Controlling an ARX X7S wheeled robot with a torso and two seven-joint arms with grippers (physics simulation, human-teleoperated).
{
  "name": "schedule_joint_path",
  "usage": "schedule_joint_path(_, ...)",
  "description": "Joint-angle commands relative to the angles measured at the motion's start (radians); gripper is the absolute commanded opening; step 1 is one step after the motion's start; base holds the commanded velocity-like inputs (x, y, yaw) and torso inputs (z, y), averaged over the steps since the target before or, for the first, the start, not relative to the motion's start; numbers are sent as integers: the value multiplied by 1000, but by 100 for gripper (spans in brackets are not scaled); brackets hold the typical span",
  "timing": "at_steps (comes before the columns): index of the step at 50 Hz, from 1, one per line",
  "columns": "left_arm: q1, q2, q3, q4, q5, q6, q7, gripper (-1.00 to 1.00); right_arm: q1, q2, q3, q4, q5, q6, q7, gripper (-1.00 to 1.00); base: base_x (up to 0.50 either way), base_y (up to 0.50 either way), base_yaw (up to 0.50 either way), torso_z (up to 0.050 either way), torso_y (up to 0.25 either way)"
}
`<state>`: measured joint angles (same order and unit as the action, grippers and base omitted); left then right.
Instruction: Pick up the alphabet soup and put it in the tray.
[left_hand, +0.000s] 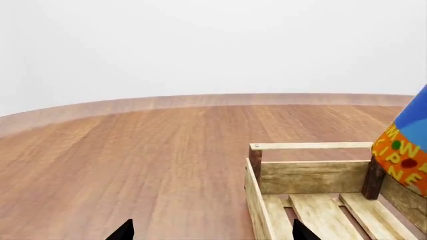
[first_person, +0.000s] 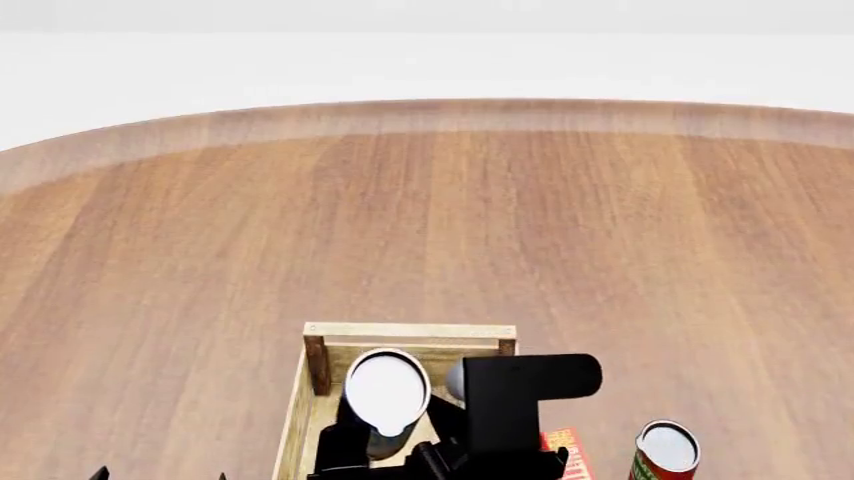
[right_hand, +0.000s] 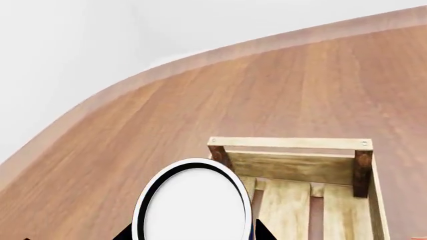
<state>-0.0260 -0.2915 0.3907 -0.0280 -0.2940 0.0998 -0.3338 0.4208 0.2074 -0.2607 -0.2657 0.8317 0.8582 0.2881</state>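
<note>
a: head view — what does it show?

b: my right claw (first_person: 387, 440) is clamped on the alphabet soup (first_person: 387, 388). the can is tilted, its white flat top facing the camera, held over the inside of the tray (first_person: 408, 331). whether it touches the slats, i cannot tell; my dark arm hides the lower part.

a: and the tray itself?

b: a light-wood slatted crate with low sides and darker corner posts, sitting on the round wooden counter (first_person: 427, 230) at the near edge of the picture. a red-and-green can (first_person: 663, 452) stands on the counter to the right of the tray, apart from it.

a: right wrist view?

b: the soup's (right_hand: 195, 204) white top fills the near middle, with my dark fingertips (right_hand: 264, 233) on either side. the tray's (right_hand: 289, 143) far wall sits just beyond.

a: your left claw?

b: in the left wrist view its two dark fingertips (left_hand: 123, 232) stand wide apart, holding nothing, with the tray's (left_hand: 312, 146) corner just past them. the soup's (left_hand: 407, 145) blue and orange label shows tilted at the picture's edge, above the tray.
</note>
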Motion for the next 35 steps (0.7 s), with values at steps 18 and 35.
schedule_joint_path(18,-3,-5,6,0,-6,2,-5,100,-18,-19,-74,144,-97,-109,-63,-100,0,0,0,1,1)
schedule_joint_path(35,-6,-7,10,-7,-9,8,-6,100,-27,-19,-97,201,-124,-137,-60,-100,0,0,0,0,1)
